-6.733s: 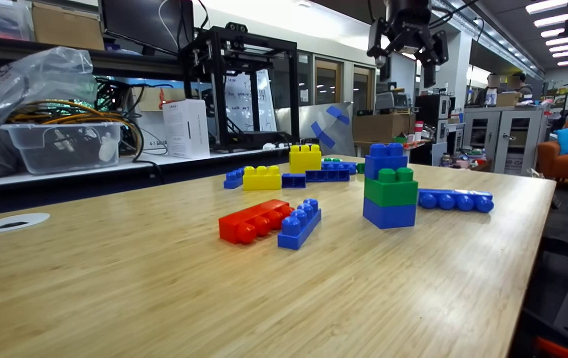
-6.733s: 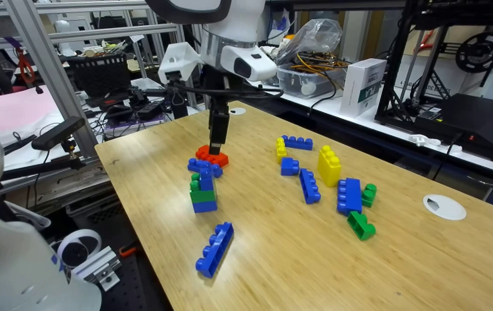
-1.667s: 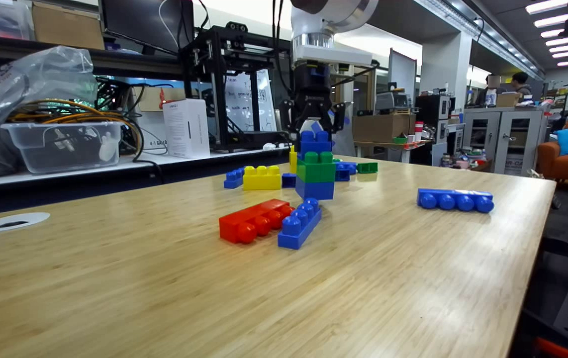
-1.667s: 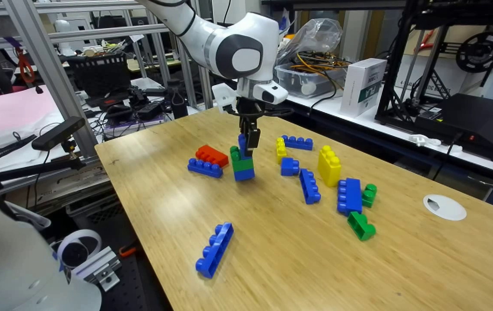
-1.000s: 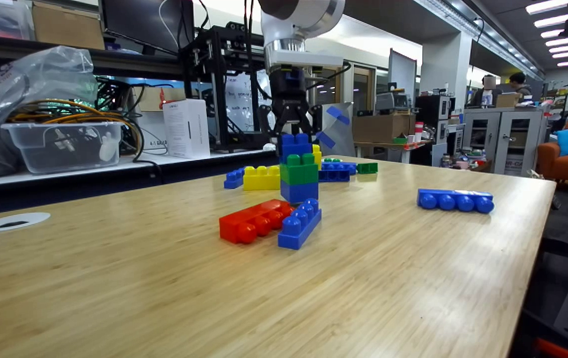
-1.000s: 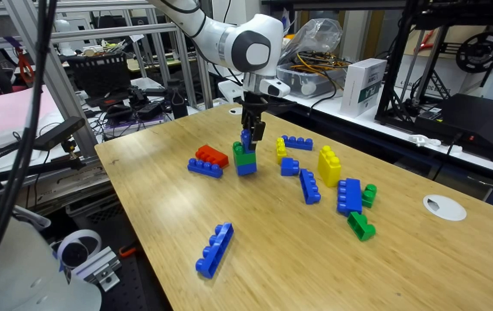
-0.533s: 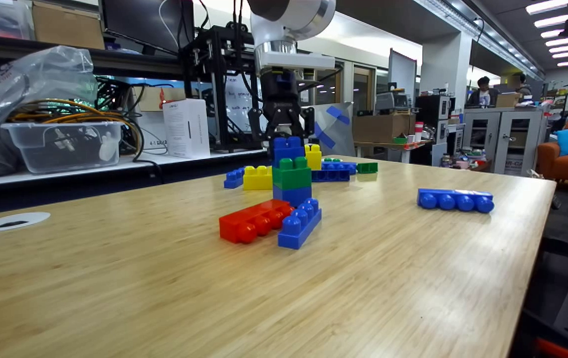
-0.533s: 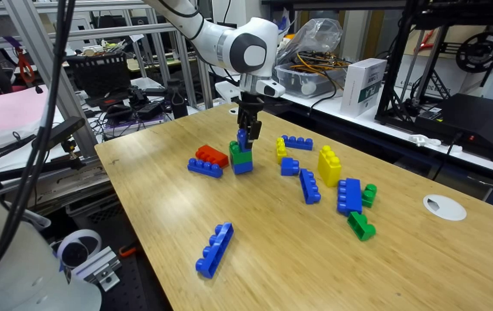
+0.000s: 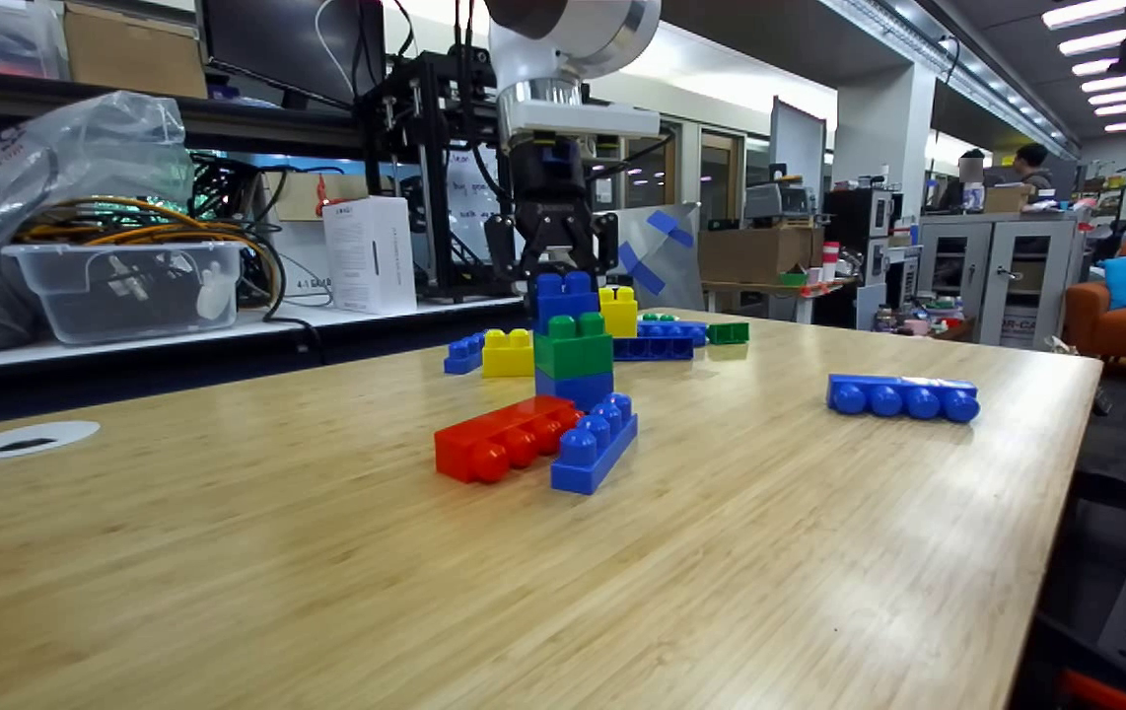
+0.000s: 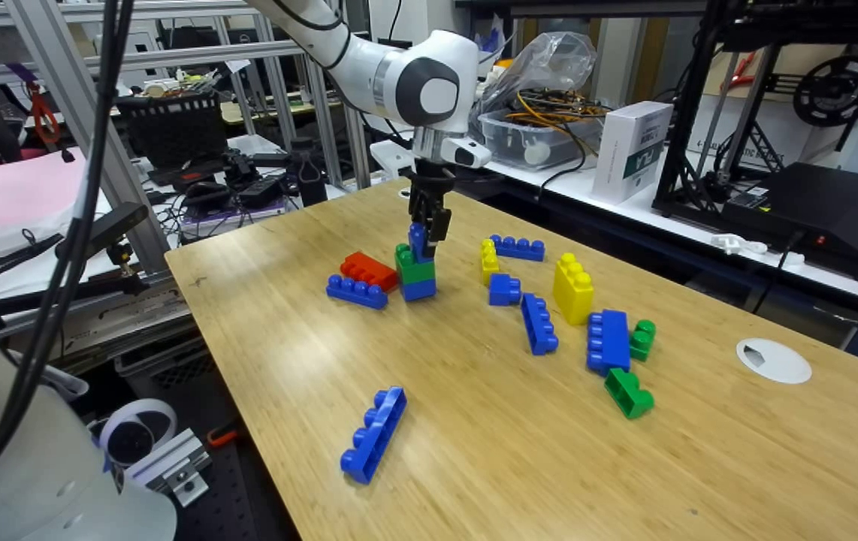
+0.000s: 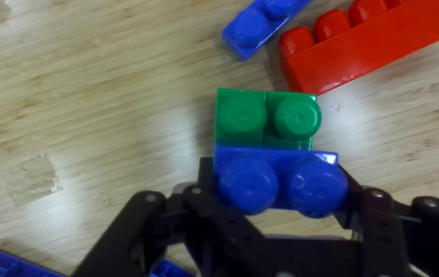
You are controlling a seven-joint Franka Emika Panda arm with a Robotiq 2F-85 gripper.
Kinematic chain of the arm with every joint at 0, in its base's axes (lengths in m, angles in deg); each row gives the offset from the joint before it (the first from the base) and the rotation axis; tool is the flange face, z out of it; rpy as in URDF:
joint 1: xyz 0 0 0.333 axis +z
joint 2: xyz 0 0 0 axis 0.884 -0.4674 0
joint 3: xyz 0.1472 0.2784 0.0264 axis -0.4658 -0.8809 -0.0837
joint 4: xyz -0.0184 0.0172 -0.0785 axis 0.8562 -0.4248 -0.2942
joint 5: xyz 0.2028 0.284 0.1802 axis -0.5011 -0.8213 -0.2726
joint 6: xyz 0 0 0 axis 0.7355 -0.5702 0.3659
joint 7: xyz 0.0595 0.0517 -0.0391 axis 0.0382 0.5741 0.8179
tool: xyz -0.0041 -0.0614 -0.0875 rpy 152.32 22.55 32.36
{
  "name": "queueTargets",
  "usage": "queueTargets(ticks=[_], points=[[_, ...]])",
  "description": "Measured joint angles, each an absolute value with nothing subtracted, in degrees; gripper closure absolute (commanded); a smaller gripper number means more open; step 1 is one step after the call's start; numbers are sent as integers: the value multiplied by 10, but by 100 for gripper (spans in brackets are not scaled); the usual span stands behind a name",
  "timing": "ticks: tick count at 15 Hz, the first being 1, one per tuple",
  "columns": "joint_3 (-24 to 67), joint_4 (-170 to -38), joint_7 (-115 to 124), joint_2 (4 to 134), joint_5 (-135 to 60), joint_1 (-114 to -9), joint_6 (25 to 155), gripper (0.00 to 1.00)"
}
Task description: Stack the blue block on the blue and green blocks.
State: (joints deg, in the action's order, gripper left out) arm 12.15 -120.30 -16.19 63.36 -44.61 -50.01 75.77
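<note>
We see the gripper point(image 11: 275, 176) holding the blue block point(image 9: 566, 304) by its short ends, the fingers point(image 11: 206, 173) drawn in on its left and right in the wrist view. The block stands upright, studs point(image 11: 248, 186) pointing up, its long axis running left to right there. It sits on the green brick point(image 11: 265, 118), parallel to it, and in an exterior view we find two bare green studs point(image 9: 590, 326) on the near side, the block on the far side. Under the green brick is the lower blue brick point(image 10: 419, 290); we cannot tell whether it touches the table point(image 9: 780, 552). In an exterior view the red brick point(image 10: 369, 272) and a long blue brick point(image 10: 356, 293) lie just left of the lower blue brick; a tall yellow brick point(image 10: 572, 293) stands well apart to the right.
</note>
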Motion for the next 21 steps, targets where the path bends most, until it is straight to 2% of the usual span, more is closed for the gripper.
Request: queueTargets(ticks=[10, 21], points=[[107, -1206, 35, 641, -418, -498, 698, 55], [87, -1210, 170, 654, -350, -498, 696, 55]])
